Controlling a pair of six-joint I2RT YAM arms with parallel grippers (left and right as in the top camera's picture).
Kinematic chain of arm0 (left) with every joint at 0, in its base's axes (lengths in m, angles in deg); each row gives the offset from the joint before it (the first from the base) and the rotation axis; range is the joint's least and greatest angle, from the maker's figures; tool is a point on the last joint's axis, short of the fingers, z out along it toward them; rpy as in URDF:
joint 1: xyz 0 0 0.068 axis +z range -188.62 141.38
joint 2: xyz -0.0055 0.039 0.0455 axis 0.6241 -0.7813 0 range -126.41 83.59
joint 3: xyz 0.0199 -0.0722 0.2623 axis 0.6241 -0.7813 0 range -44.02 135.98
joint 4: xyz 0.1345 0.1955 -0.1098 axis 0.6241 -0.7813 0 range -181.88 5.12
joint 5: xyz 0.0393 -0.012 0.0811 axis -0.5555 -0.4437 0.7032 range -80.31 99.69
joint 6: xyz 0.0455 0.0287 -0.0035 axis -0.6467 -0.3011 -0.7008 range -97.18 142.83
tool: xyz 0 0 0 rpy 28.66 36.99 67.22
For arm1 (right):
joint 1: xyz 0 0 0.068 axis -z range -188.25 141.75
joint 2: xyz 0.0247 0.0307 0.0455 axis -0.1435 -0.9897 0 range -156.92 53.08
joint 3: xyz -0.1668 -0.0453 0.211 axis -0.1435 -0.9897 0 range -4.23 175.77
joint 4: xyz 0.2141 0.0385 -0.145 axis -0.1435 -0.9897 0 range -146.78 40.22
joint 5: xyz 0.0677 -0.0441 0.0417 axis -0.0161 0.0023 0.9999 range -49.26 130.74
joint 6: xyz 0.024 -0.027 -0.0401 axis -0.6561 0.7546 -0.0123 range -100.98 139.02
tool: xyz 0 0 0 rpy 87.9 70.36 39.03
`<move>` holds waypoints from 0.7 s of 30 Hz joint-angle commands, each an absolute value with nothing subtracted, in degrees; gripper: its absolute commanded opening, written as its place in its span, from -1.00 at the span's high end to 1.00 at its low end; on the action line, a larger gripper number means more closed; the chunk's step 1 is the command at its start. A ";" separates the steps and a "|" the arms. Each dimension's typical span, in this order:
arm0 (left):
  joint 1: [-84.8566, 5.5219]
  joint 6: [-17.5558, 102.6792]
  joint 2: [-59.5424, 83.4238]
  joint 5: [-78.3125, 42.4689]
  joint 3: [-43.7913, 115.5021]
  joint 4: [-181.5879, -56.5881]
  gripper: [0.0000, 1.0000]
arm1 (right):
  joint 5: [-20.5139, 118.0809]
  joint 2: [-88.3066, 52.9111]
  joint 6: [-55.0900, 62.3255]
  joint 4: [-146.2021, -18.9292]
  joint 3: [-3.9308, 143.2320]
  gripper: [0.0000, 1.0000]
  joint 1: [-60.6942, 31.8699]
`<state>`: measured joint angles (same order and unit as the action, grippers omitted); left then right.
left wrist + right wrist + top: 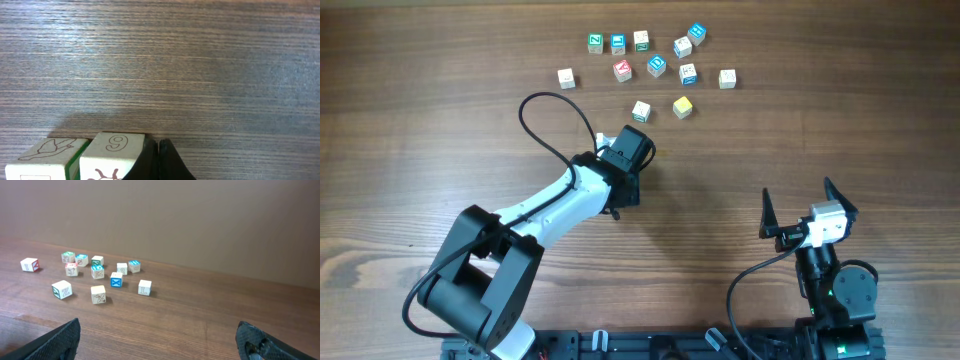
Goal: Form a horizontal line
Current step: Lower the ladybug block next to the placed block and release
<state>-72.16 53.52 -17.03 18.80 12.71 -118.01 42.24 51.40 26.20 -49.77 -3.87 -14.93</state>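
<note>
Count twelve small wooden letter cubes (657, 66) lying loose on far part of brown wood-grain desk (440, 120), not yet in a horizontal line; note short row of three cubes (618, 43) side by side at cluster's far left. Record left pincer (159, 152) closed, black fingers pressed together, empty, just beside pale cube marked "9" (112, 150), close to green-edged bird cube (47, 157). Record right pincer (160, 342) spread wide, empty, well apart from cubes

Ovhd: diffuse light; soft shadow under left arm (550, 205). Left wrist: sheen on table (225, 75), grain softer twd far edge. Right wrist: dimmer; right gripper (159, 342) tips blurred.
</note>
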 commanded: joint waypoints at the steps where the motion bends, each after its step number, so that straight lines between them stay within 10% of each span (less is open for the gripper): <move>1: -71.61 56.34 -17.80 19.85 12.23 -117.31 0.92 | 42.96 51.40 26.50 -49.66 -3.91 -0.99 -14.71; 21: -71.61 59.75 -17.80 20.72 12.23 -120.10 0.92 | 42.96 51.40 26.52 -49.66 -3.91 -0.99 -14.71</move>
<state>-71.96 58.77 -17.03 19.72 12.71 -119.47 42.24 51.40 26.20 -49.77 -3.87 -14.93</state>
